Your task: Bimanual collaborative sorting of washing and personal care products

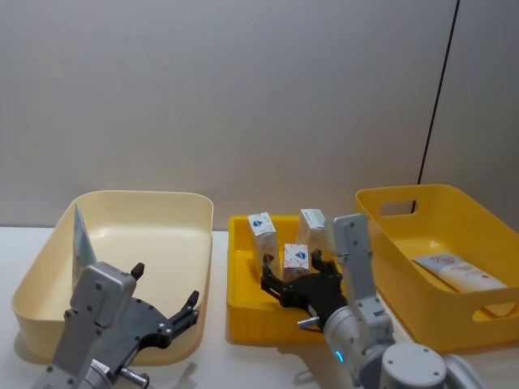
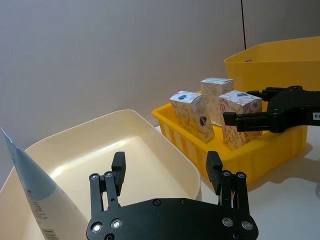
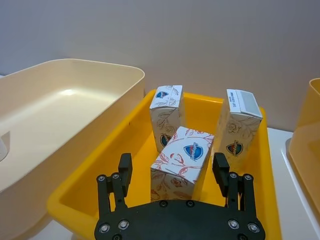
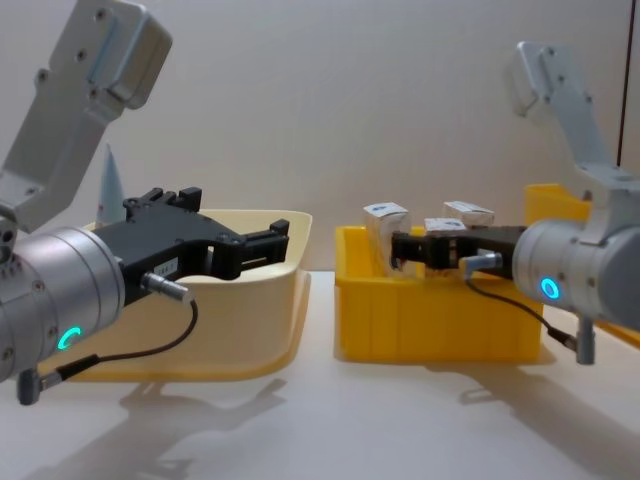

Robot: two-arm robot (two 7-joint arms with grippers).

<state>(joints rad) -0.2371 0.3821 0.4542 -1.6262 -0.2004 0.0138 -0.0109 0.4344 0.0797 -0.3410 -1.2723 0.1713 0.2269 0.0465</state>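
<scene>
Cartons: three small white cartons printed orange and blue stand in the small yellow bin (image 1: 243,304) at the middle of the desk (image 1: 16,243). The rear left carton (image 1: 262,236) and rear right carton (image 1: 311,230) stand upright side by side toward the far wall of that bin; the front carton (image 1: 296,260) sits nearer the robot and leans a little.

Tubes: one pale tube (image 1: 80,241) leans on end against the left wall of the cream bin (image 1: 190,267), its flat crimped end up. A second tube (image 1: 459,271) lies flat on the floor of the large yellow bin (image 1: 381,227) on the right, red marking showing.

Bins: cream bin on the left, small yellow bin in the middle, large yellow bin on the right, all close together in a row.

Left claw (image 1: 166,306): fingers spread wide, holding nothing, poised over the near right part of the cream bin, the leaning tube well to its left.

Right claw (image 3: 172,170): fingers spread wide, one on each side of the front carton at its upper part; from the wrist view a gap shows on both sides, so the pads (image 3: 124,165) are beside the carton and not pressed on it.
</scene>
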